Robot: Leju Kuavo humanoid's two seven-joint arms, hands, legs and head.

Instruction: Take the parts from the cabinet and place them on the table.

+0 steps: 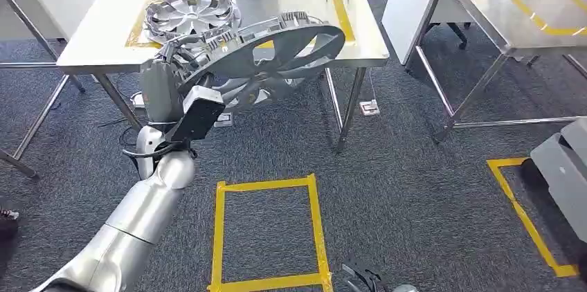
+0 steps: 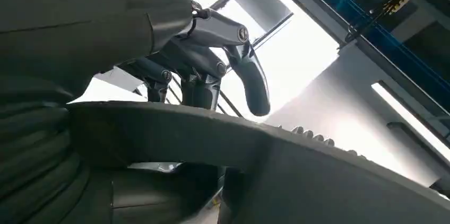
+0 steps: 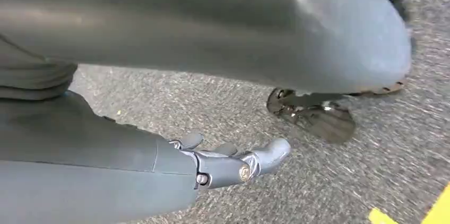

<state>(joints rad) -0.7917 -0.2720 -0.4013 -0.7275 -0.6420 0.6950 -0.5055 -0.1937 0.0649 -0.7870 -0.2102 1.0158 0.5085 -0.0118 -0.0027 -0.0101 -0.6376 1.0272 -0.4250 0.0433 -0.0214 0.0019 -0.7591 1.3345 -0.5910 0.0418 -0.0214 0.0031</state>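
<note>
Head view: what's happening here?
The robot's left hand holds a grey hubcap by its rim, tilted in the air over the near edge of the steel table. Another hubcap already lies on that table inside a yellow tape outline. The right hand hangs above the carpet with its fingers stretched out, holding nothing.

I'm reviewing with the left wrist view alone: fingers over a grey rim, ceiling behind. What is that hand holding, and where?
Observer: A grey wheel cover, held tilted by the left hand at the near edge of the steel table.
Operator: Is anything on the table?
Observer: Yes, a second wheel cover lies flat on it.
Operator: And the right hand?
Observer: The right hand hangs over grey carpet, fingers apart, holding nothing.
</note>
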